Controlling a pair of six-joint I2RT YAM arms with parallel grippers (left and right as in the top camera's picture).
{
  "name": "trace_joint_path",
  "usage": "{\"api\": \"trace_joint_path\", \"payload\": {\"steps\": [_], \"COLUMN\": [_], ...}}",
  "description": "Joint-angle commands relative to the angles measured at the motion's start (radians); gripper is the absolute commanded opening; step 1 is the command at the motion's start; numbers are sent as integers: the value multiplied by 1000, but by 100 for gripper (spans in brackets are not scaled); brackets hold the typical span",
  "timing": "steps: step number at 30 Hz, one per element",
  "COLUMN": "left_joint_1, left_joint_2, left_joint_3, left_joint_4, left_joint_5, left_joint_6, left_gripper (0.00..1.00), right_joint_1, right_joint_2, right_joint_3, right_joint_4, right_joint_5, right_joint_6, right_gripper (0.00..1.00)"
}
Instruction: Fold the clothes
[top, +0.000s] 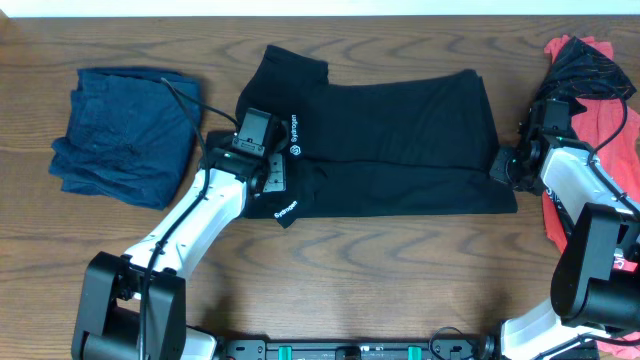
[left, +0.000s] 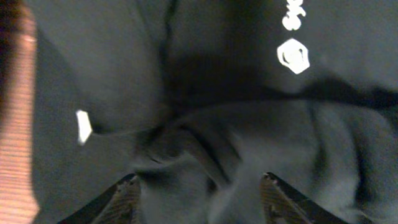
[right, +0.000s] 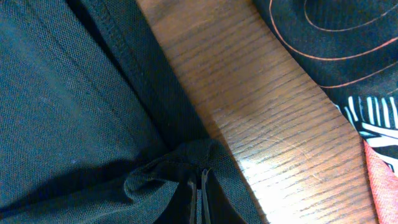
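While right claw (right: 201, 190) pinches the black T-shirt (top: 400, 130) at its hem corner, left claw (left: 199, 186), spread wide, should close squarely on the bunched fold lying between its jaws.

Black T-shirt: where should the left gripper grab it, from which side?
Probably the raised wrinkle near the white logo, straight down from above: the black T-shirt lies flat on the table, so only that ridge gives the open left gripper something to pinch. The right gripper holds the hem.
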Motion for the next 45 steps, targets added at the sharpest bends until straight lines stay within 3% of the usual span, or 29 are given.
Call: {"api": "trace_joint_path", "payload": {"steps": [1, 4, 8, 16, 18, 21, 35, 37, 40, 41, 45], "left_joint_1": [-2, -2, -1, -1, -1, -1, 127, 155, 181, 186, 189], "left_joint_2": [15, 29, 47, 120, 133, 121, 54, 61, 64, 64, 51], "left_joint_3": [-33, -36, -36, -37, -37, -33, -10, -10, -11, -11, -2], "left_joint_4": [-2, -2, 10, 47, 66, 97, 200, 200, 198, 198, 195], "left_joint_5": [88, 105, 105, 105, 105, 104, 33, 33, 33, 33, 69], "left_joint_6": [-34, -34, -34, -34, -34, -29, 10, 10, 11, 11, 11], "left_gripper": [59, 55, 42, 40, 31, 6, 6, 14, 17, 27, 32], "right_joint_1": [6, 6, 6, 6, 6, 6, 6, 6, 6, 6, 6], "right_joint_2": [12, 12, 12, 12, 12, 12, 12, 12, 12, 12, 12], "right_joint_3": [-1, -1, -1, -1, -1, -1, -1, -1, -1, -1, -1], "right_joint_4": [0, 0, -1, -2, -5, -5, -5, -5, -5, -5, -11], "right_joint_5": [-4, -4, -4, -4, -4, -3, -3, -3, -4, -4, -3], "right_joint_6": [-13, -13, -13, -13, -13, -13, -13, -13, -13, -13, -13], "right_gripper": [3, 3, 3, 3, 3, 3, 3, 3, 3, 3, 3]}}
